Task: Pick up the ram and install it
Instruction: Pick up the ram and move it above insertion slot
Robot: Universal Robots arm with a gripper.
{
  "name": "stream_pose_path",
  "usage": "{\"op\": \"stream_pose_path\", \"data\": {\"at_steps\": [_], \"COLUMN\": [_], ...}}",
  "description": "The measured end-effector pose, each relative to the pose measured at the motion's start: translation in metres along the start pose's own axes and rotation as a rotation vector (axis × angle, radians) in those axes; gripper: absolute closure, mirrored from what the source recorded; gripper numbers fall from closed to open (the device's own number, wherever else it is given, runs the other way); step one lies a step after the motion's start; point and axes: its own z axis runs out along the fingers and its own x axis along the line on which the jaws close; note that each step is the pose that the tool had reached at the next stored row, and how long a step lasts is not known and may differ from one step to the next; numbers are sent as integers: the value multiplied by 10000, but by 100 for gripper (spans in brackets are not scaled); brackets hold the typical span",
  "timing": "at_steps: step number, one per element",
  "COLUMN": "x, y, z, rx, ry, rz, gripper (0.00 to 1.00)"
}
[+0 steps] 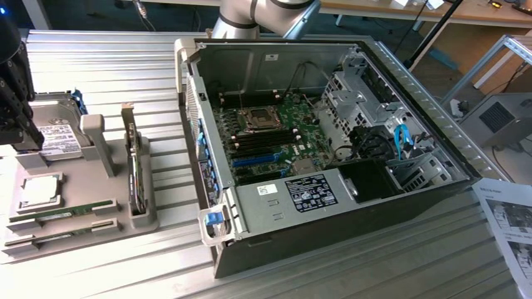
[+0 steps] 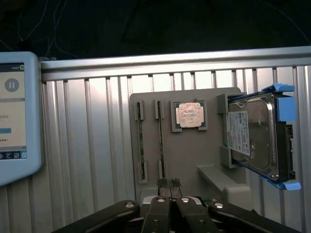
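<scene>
Two ram sticks (image 1: 62,215) (image 1: 57,237) lie edge-up in the slots of a grey holder tray (image 1: 99,205) at the exterior view's left. In the wrist view they are thin dark strips (image 2: 142,145) (image 2: 161,141) on the tray (image 2: 194,155). My gripper (image 2: 168,183) is shut with nothing between its fingers, hovering above the tray close to the end of one ram stick. In the exterior view the gripper (image 1: 21,124) is a dark shape at the left edge, over the tray's far end. The open computer case (image 1: 432,124) shows the motherboard and its black slots (image 1: 266,140).
The tray also carries a silver processor chip (image 2: 189,115), a hard drive in a blue frame (image 2: 257,136) and an upright card with a metal bracket (image 1: 133,162). A tablet screen (image 2: 14,116) lies on the ribbed metal table (image 1: 374,261). Paper sheets (image 1: 507,218) rest at the exterior view's right.
</scene>
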Motion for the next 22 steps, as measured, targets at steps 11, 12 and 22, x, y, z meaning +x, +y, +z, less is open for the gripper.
{"op": "stream_pose_path", "data": {"at_steps": [11, 12, 22], "x": [141, 183, 198], "y": [-10, -13, -14], "z": [21, 30, 35], "rx": [-1, -2, -2], "ry": [3, 3, 3], "rz": [-126, -129, -129], "gripper": [89, 89, 89]}}
